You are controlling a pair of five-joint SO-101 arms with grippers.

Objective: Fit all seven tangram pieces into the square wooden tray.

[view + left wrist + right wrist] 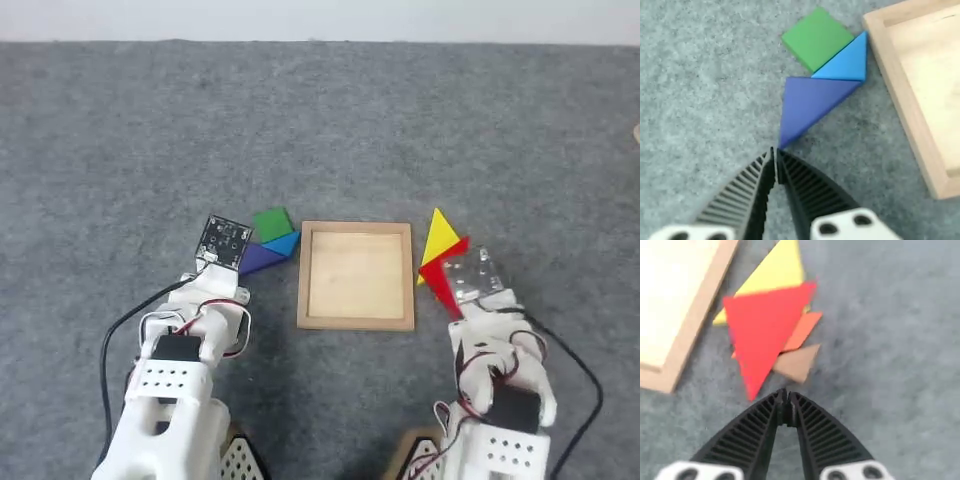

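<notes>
The square wooden tray (305, 275) lies at the table's middle, holding no pieces. Left of it sit a green square (815, 37), a light blue triangle (847, 62) and a purple triangle (807, 102), touching one another. My left gripper (775, 152) is shut, its tips just short of the purple triangle's corner. Right of the tray (695, 315) a red triangle (765, 335) lies on top of a yellow triangle (777, 272), an orange piece (805, 330) and a brown piece (797, 362). My right gripper (786, 396) is shut, close to the red triangle's point.
Grey carpet-like cloth (320, 130) covers the table, with wide free room behind the tray. Both arms' bases stand at the near edge with cables (110, 350) hanging beside them.
</notes>
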